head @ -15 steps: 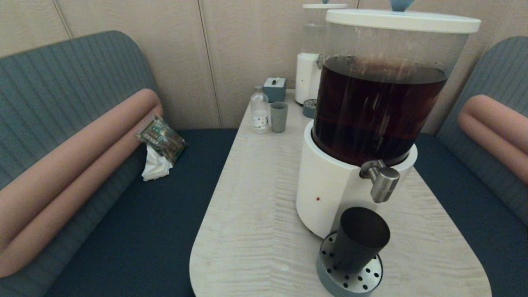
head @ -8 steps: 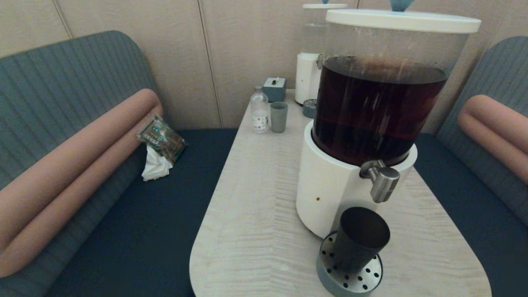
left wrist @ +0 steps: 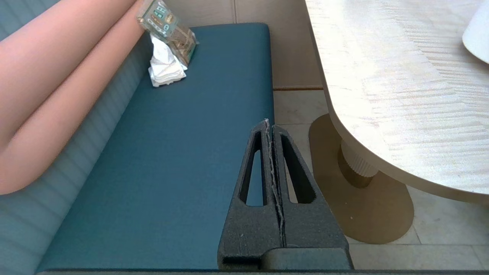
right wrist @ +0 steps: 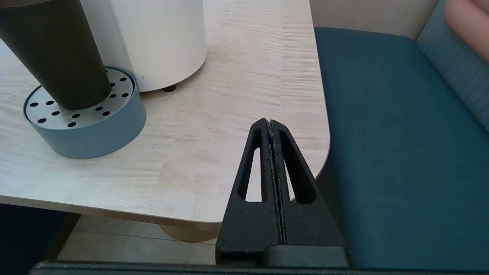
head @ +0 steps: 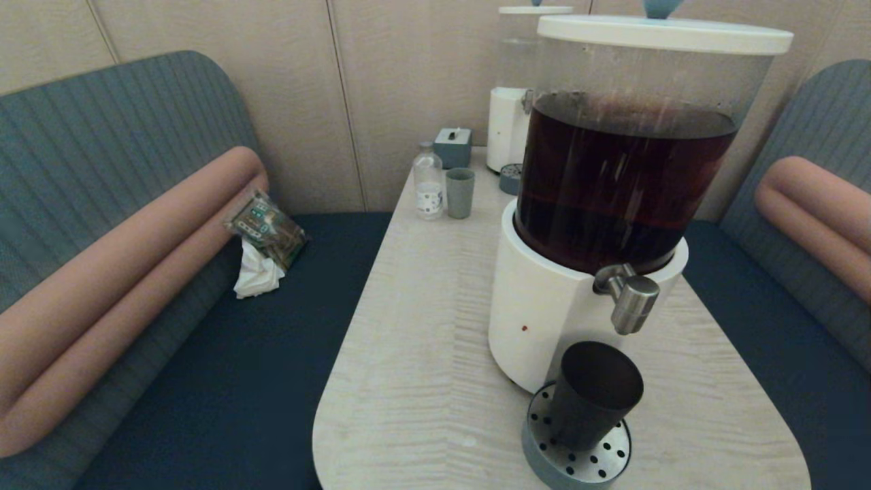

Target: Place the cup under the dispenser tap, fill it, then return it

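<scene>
The cup (head: pixel 593 395) stands upright on the perforated drip tray (head: pixel 578 463) at the counter's (head: pixel 422 354) near edge, just below the dispenser tap (head: pixel 631 303), though its mouth looks set slightly left of the spout, so a pour might clip the rim. The right gripper (right wrist: pixel 272 124), jaws pressed together, hangs off the near right corner. The left gripper (left wrist: pixel 269 124), likewise closed, is parked over the bench; a closed approach could topple the tumbler.

Head view dim and soft; wrist views brighter, tabletop glare.

Teal booth benches (head: pixel 204 354), beige wall (head: pixel 381 75)
</scene>
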